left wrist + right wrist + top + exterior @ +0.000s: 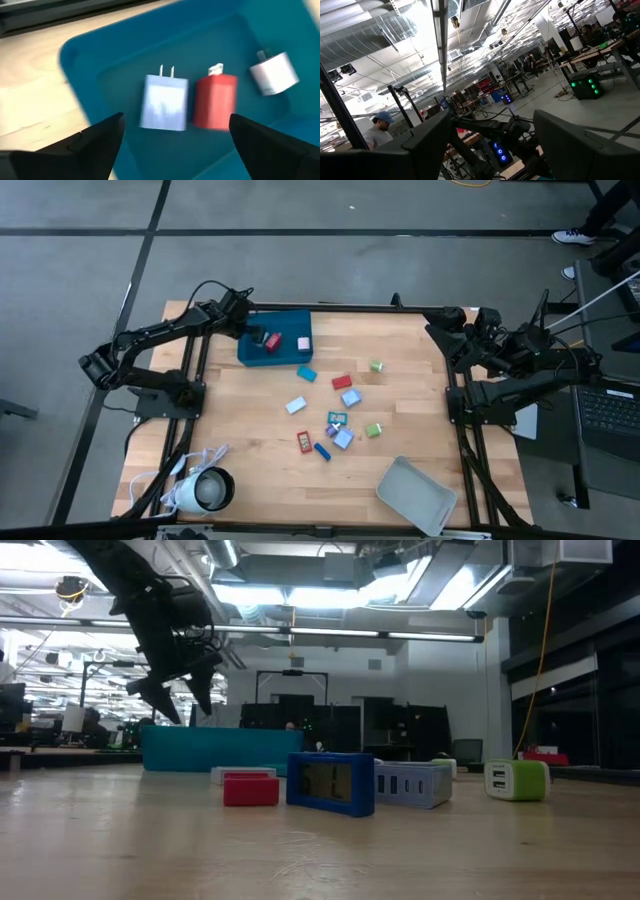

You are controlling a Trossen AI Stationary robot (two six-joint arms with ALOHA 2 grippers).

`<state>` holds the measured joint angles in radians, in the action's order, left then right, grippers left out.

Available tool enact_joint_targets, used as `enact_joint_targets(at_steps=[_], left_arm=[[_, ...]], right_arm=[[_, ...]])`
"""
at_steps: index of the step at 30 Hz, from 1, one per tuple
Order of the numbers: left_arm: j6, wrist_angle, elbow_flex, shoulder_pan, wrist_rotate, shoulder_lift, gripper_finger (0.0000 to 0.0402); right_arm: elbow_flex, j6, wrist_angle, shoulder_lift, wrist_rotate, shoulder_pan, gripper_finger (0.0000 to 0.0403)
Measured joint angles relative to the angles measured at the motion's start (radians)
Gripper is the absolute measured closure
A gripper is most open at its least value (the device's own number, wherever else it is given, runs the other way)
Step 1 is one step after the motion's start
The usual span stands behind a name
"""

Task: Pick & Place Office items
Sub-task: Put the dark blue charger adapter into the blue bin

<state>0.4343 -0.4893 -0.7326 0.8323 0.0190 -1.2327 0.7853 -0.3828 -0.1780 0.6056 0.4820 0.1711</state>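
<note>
We list, inside the teal rectangular plastic tray (285, 352) at the wooden table's (250, 430) far left: a light blue plug block (164, 102), a red plug block (215, 101) touching it, and a white plug block (274, 73) nearby. Above it we record the left gripper (172, 132), fingers spread wide, nothing held. We count the remaining small coloured blocks (338, 415) scattered mid-table. The right gripper (492, 135) waits raised at the table's right edge, fingers apart.
</note>
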Motion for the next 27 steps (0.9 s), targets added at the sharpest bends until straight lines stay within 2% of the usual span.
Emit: enact_joint_targets(at_steps=[5,7,12,17,22,27], left_arm=[[0.016,0.255,-0.012,-0.045,0.238,0.02,0.0069],[-0.002,0.268,-0.063,-0.094,0.29,0.018,0.0081],[-0.174,0.024,-0.226,-0.288,0.228,-0.042,0.011],[-0.179,-0.102,-0.345,-0.45,0.218,-0.165,0.0111],[-0.281,-0.132,-0.453,-0.59,0.212,-0.31,0.0107],[-0.347,-0.154,-0.577,-0.654,0.217,-0.452,0.0107]], right_arm=[[0.0,0.0,0.0,0.0,0.0,0.0,0.0115],[0.0,-0.002,0.0,0.0,0.0,0.0,0.0115],[0.0,-0.002,0.0,0.0,0.0,0.0,0.0115],[0.0,0.008,0.0,0.0,0.006,-0.001,0.0115],[0.0,0.0,0.0,0.0,0.008,0.0,0.0114],[0.0,-0.022,0.0,0.0,0.008,0.0,0.0114]])
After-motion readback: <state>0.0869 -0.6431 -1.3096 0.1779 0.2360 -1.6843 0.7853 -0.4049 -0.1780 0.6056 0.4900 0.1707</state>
